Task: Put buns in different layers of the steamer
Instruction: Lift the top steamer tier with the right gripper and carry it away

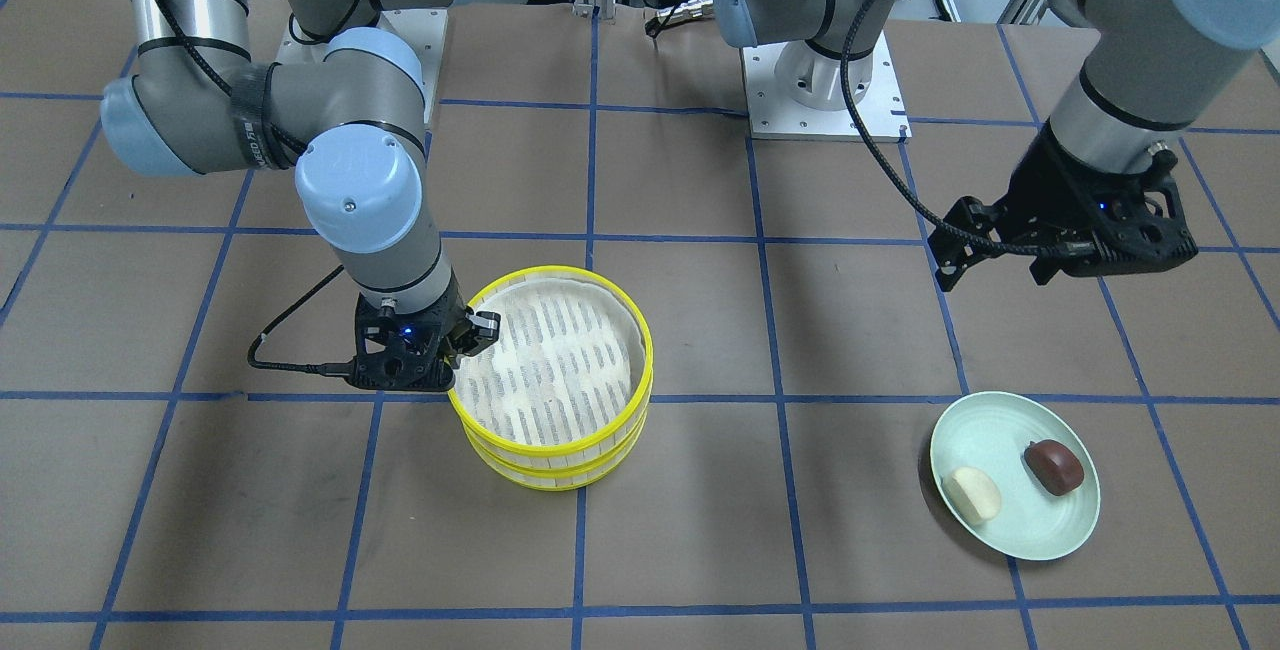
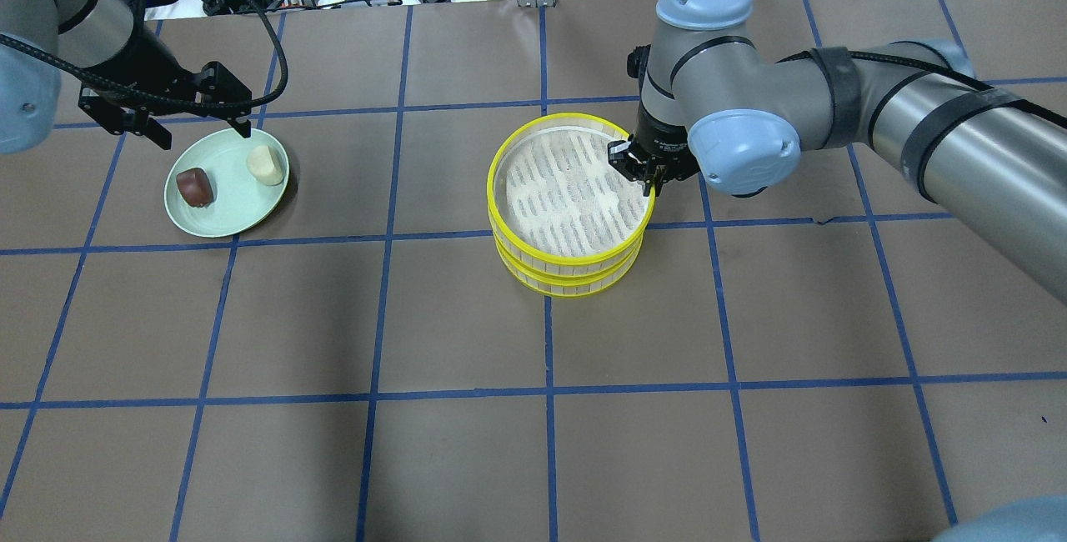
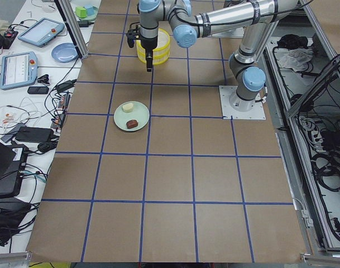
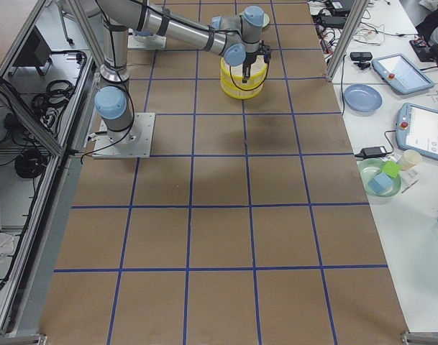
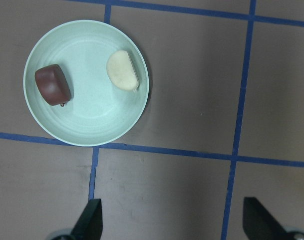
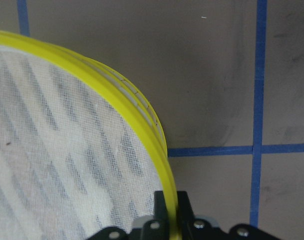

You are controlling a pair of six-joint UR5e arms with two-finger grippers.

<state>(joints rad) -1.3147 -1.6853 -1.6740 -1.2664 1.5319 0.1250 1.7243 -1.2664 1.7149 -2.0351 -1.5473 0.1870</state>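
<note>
You have both buns on the pale green plate (image 2: pixel 227 217). The cream-white bun (image 2: pixel 267 165) lies near the plate's rim on the side toward the steamer. The chocolate-brown bun (image 2: pixel 195 188) lies on the opposite side, with a clear gap of bare plate between the two. Each rests flat side down, and neither is touched by the robot.

Your steamer stands as a stack of two near the middle of the desk (image 2: pixel 417 317), well apart from the plate. The upper tier (image 2: pixel 492 183) sits squarely on the lower tier (image 2: pixel 567 285), with their yellow rims lined up. From overhead you look straight onto the upper tier's white mesh lining.

The right jaws are down at the stack's edge on the robot's right side. In the right wrist view you can see the yellow rim of the upper tier running between the two fingers, one inside the wall and one outside. They are clenched on that rim.

The left jaws hang above the desk just beside the plate, on its edge nearer to the robot. They are released: in the left wrist view the fingertips (image 5: pixel 92 217) stand wide apart with only brown desk and a blue tape line (image 5: pixel 236 150) between them. The plate lies ahead of them and off to one side.
</note>
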